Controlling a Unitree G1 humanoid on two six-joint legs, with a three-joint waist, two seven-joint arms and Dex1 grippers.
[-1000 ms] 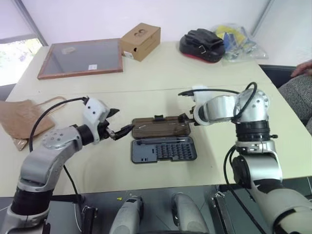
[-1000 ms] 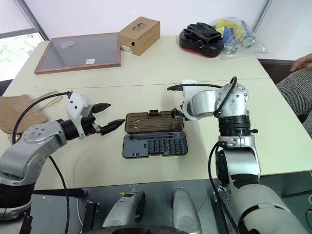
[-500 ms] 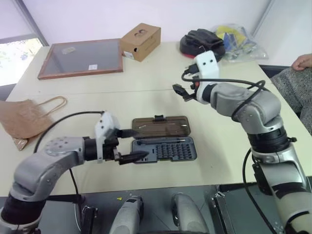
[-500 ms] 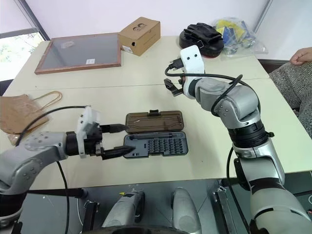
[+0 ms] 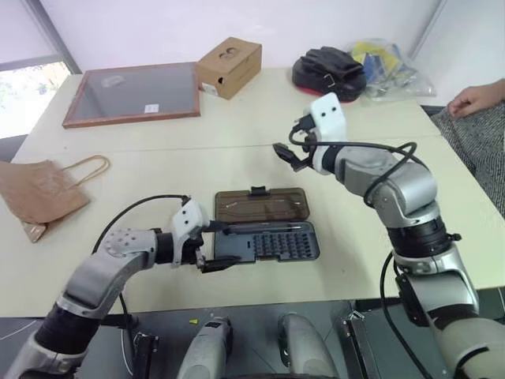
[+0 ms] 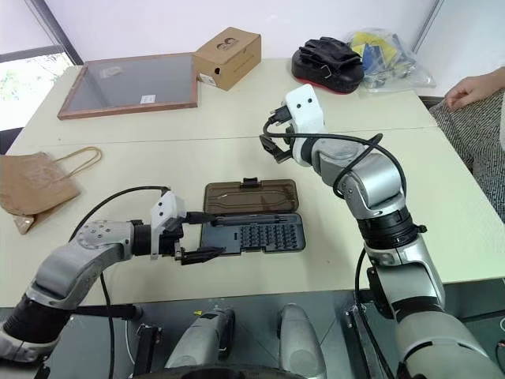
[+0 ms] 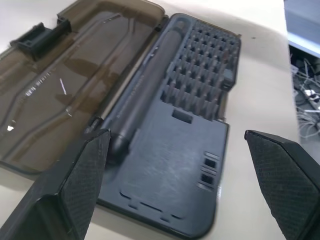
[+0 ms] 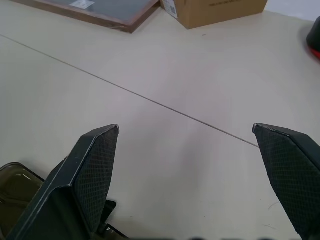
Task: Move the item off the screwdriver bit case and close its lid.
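Bag (image 5: 41, 193) flat on desk (image 5: 347, 260), well left of case (image 5: 264, 241): already off it. Lid (image 5: 262, 205) lies open flat behind case tray, latch away from robot. Left gripper (image 5: 215, 246) at case's left end, jaws wide, empty, lined up with the tray. Right gripper (image 5: 287, 154) raised behind case, jaws wide, empty, out of the way.

The left gripper (image 5: 211, 246) now sits low at the case's (image 5: 266, 242) left end, fingers spread wide, down from beside the lid's (image 5: 261, 204) left edge. The right gripper (image 5: 286, 155) now hangs open, well above and behind the case, up from the lid's right end. A person's hand (image 5: 473, 100) now reaches further in, far right of the case.
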